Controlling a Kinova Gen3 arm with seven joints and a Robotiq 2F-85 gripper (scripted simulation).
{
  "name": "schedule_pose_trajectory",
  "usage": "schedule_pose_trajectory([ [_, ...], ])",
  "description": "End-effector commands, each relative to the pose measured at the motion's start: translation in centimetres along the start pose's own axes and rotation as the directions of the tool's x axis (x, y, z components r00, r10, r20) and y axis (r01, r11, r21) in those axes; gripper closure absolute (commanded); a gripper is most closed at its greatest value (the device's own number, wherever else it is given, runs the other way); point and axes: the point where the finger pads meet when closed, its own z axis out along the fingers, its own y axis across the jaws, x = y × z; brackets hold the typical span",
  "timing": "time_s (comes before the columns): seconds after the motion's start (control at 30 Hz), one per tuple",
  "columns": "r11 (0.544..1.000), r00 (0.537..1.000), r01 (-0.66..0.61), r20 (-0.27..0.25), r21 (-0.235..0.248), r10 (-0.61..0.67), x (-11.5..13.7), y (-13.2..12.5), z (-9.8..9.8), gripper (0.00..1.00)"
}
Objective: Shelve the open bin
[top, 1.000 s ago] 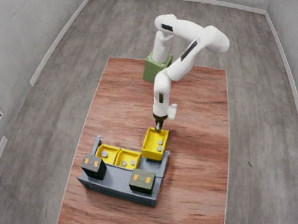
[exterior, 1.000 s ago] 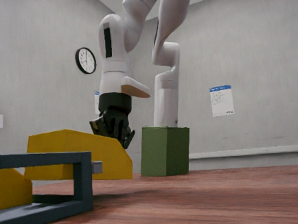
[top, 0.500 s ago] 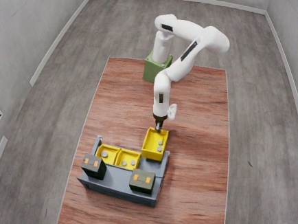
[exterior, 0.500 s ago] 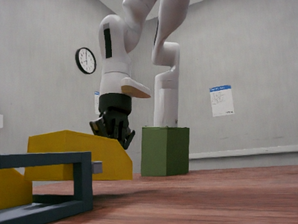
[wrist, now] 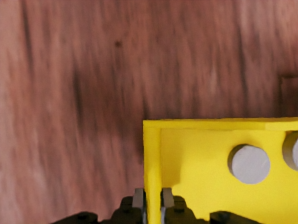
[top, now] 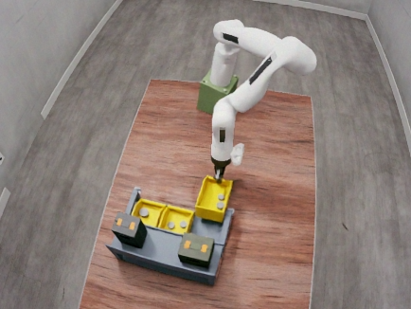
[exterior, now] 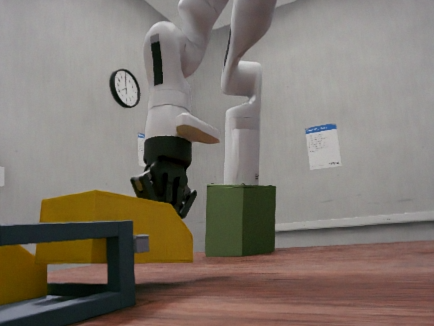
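Bin held at the mouth of the gap, not yet inside

The gripper is closed on the yellow open-front bin, its fingertips astride the low front wall. In the top view the bin extends toward 6 o'clock from the fingers, its far end over the grey-blue shelf, its front facing 12 o'clock. Two round grey parts lie in it.

At 8 o'clock from the hand, two seated bins hold their own parts. Beyond, two dark cases stand on the upper board, at 8 and near 6 o'clock.

The step in hand looks like lining up for insertion. The bin seems high for the opening; the next move likely calls for lowering or tilting its rear under the board, then pushing toward 6 o'clock until its front drops behind the lip.
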Motion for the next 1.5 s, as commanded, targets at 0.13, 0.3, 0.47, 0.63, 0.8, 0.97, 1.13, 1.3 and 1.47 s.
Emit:
schedule_pose_trajectory([
  [0.13, 1.0, 1.0, -0.001, -0.001, -0.003, 0.001, 0.01, 0.12, -0.07, 0.9],
  [0.3, 1.0, 1.0, 0.0, -0.001, 0.01, 0.0, 0.01, 0.07, -0.05, 0.9],
  [0.47, 0.998, 1.0, 0.0, -0.001, 0.058, 0.0, 0.01, 0.07, -0.05, 0.9],
  [0.63, 0.998, 1.0, 0.0, -0.001, 0.058, 0.0, 0.01, 0.07, -0.05, 0.9],
  [0.8, 0.998, 1.0, 0.0, -0.001, 0.058, 0.0, 0.01, 0.07, -0.05, 0.9],
  [0.97, 0.994, 1.0, 0.0, -0.001, 0.107, 0.0, 0.01, 0.09, -0.05, 0.9],
  [1.13, 0.993, 1.0, 0.0, -0.001, 0.119, 0.0, 0.01, 0.1, -0.06, 0.9],
  [1.3, 0.993, 1.0, 0.0, -0.001, 0.119, 0.0, 0.01, 0.1, -0.06, 0.9],
  [1.47, 0.992, 1.0, 0.0, -0.001, 0.13, 0.0, 0.01, 0.08, -0.05, 0.9],
])
